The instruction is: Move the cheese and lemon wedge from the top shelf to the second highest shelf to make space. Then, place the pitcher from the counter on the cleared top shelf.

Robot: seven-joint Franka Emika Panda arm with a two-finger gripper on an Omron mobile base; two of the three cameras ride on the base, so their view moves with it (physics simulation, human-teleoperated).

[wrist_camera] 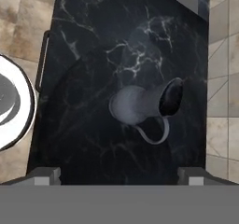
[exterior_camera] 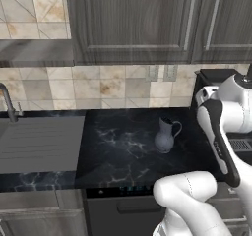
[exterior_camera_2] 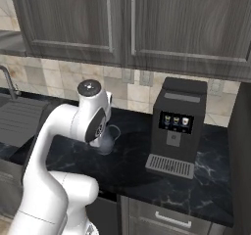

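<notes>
The pitcher (wrist_camera: 145,107) stands upright on the black surface (wrist_camera: 84,125), with its handle toward six o'clock in the hand view. The pincer (wrist_camera: 119,175) hangs above with tips wide apart (likely lining up for a grasp), touching nothing.

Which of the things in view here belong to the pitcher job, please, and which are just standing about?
Part of the job:
- pitcher, upright on the counter
- gripper, open above the pitcher

Just standing about:
- coffee machine
- sink and tap
- wall cabinets
</notes>
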